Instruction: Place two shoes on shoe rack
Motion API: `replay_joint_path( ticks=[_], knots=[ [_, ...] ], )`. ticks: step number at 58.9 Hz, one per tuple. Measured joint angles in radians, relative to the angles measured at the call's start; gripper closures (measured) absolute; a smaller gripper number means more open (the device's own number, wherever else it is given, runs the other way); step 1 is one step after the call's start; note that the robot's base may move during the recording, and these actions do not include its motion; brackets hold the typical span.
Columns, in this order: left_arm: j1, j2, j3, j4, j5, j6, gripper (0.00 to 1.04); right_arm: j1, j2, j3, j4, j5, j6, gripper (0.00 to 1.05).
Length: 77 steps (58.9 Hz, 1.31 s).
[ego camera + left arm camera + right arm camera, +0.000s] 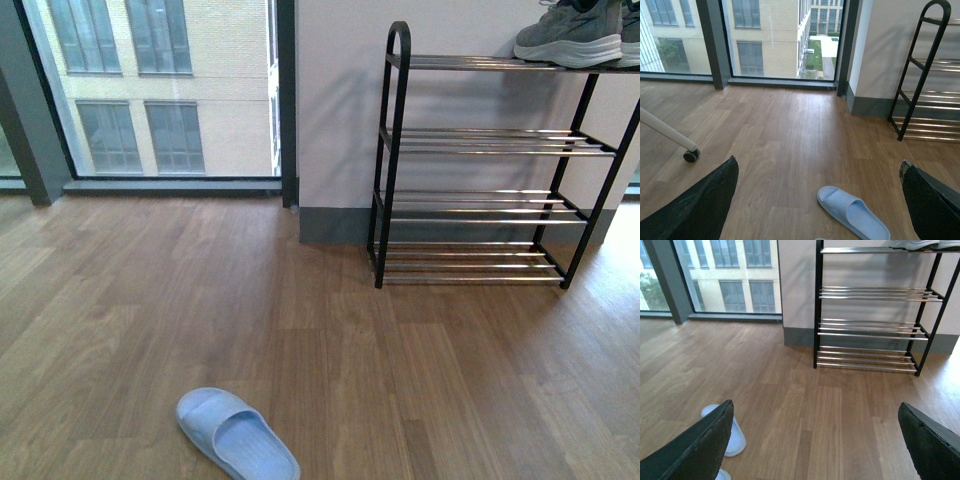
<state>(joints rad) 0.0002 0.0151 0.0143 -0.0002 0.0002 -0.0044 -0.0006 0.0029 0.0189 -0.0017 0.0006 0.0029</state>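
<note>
Wood-plank floor (400,380), window wall behind.

- Shoe rack (480,140): right of frame. Grey sneakers (570,35) sit on its top tier, in the upper right corner.
- Pale blue slide (238,435): lower left, flat on the floor, well apart from the rack.
- Left gripper (818,162) and right gripper (816,405): I read both as spread wide, holding nothing.
- Step in hand, as I judge it: fetching the slide. Next I need to reach down to it.
</note>
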Motion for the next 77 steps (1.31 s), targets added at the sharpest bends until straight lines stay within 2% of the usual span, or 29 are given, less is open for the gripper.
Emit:
replay_joint_path(
  ticks=[36, 39, 41, 43, 49, 51, 65, 77],
  knots=[
    [0.0, 0.0, 0.0, 0.0, 0.0, 0.0, 0.09, 0.0, 0.001, 0.0, 0.0, 0.0, 0.0, 0.09],
    [0.006, 0.027, 0.018, -0.055, 0.01, -0.061, 0.09, 0.0, 0.001, 0.0, 0.0, 0.0, 0.0, 0.09],
    [0.024, 0.101, 0.058, -0.15, 0.052, -0.167, 0.09, 0.0, 0.001, 0.0, 0.0, 0.0, 0.0, 0.09],
    [0.048, 0.188, 0.077, -0.167, 0.083, -0.26, 0.09, 0.0, 0.001, 0.0, 0.0, 0.0, 0.0, 0.09],
    [0.075, 0.541, 0.096, -0.046, 0.165, -0.553, 0.09, 0.0, 0.001, 0.0, 0.0, 0.0, 0.0, 0.09],
    [0.068, 0.639, 0.107, -0.011, 0.172, -0.583, 0.09, 0.0, 0.001, 0.0, 0.0, 0.0, 0.0, 0.09],
    [0.009, 1.35, 0.233, 0.218, 0.212, -0.545, 0.09, 0.0, 0.001, 0.0, 0.0, 0.0, 0.0, 0.09],
    [-0.11, 1.8, 0.341, 0.431, 0.23, -0.583, 0.09, 0.0, 0.001, 0.0, 0.0, 0.0, 0.0, 0.09]
  ],
)
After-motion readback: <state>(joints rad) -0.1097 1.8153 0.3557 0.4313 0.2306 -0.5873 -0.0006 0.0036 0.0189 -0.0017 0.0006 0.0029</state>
